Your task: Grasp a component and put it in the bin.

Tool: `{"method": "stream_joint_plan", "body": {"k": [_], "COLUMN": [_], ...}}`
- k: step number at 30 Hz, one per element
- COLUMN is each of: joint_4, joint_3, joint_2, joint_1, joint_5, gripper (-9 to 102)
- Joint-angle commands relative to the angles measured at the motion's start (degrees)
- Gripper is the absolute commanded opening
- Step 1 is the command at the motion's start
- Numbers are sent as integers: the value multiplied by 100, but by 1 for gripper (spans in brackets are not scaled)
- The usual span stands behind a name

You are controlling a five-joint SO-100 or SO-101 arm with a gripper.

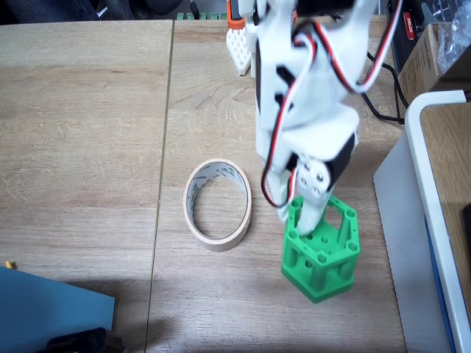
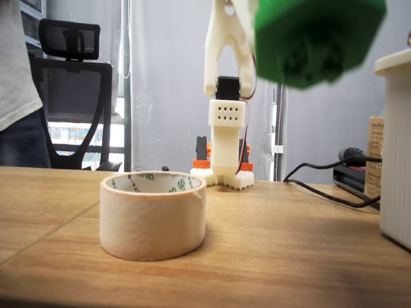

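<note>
The white fingers (image 1: 307, 213) are clamped on the rim of the green block (image 1: 321, 254), reaching down into its hollow top from above in a fixed view looking down on the scene. The block hangs from them, lifted clear of the tabletop (image 1: 88, 132); in a fixed view from low down at table level it (image 2: 318, 40) shows as a blurred green shape high up near the top edge, with plain air beneath it. Its holed side walls and hexagonal outline are clear from above, and it sits slightly tilted in the grip.

To the left of the fingers in the view from above, near but apart from the block, the tape ring (image 1: 218, 204) lies flat on the tabletop with its hollow centre showing bare wood; from the low view it (image 2: 153, 215) stands in the foreground, below and left of the lifted block.

Behind the fingers the white arm (image 1: 305, 88) rises to its base (image 2: 228, 173) at the far edge of the tabletop. To their right in the view from above lies the white tray (image 1: 434, 176) with a blue edge
</note>
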Motion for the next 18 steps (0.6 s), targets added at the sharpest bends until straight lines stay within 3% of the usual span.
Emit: {"method": "stream_joint_plan", "body": {"k": [1, 10, 18], "joint_4": [35, 26, 0], "joint_3": [562, 2232, 2936], "joint_2": [870, 1828, 2259], "joint_1": [114, 791, 1433], "joint_5": [-26, -88, -1195], "gripper": [0, 0, 0]}}
